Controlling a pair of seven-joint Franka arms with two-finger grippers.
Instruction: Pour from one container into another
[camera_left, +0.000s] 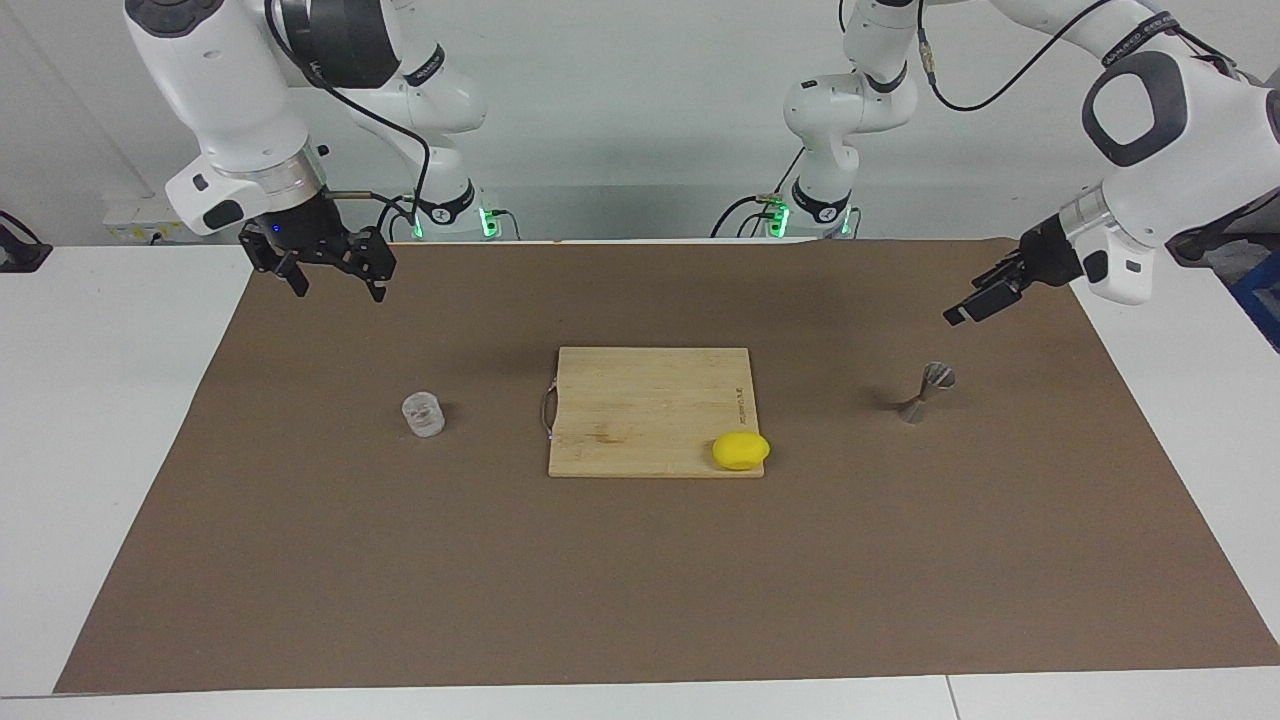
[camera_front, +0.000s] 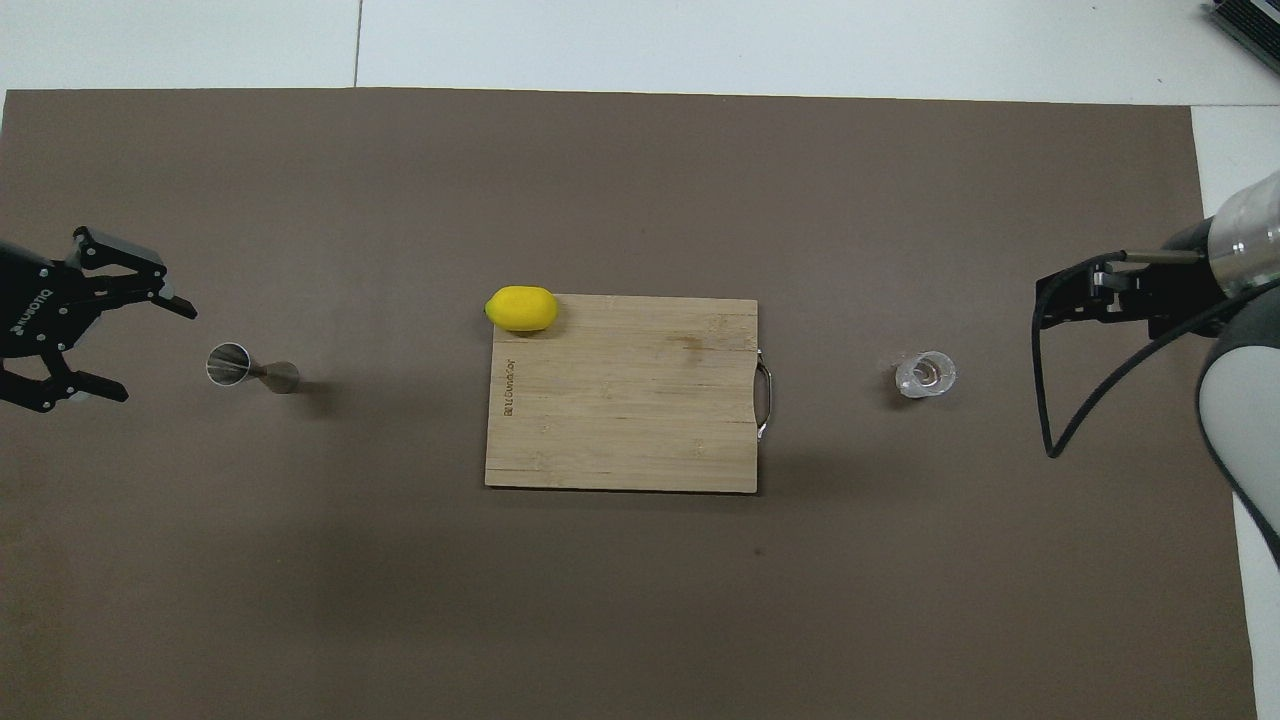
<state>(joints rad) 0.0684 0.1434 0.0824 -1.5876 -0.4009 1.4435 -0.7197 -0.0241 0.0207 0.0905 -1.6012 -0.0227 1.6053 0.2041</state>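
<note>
One cutting board (camera_left: 650, 410) with lemon (camera_left: 741, 450) between clear cup (camera_left: 423, 413) and jigger (camera_left: 925, 391), both grippers' jaws spread, holding nothing.

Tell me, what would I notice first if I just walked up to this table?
Probably the bright yellow lemon, sitting on a corner of the wooden cutting board in the middle of the brown mat. Next, a little clear cup stands toward the right arm's end and a shiny metal jigger toward the left arm's end. Above the mat, the right gripper and the left gripper hang open, holding nothing.
</note>
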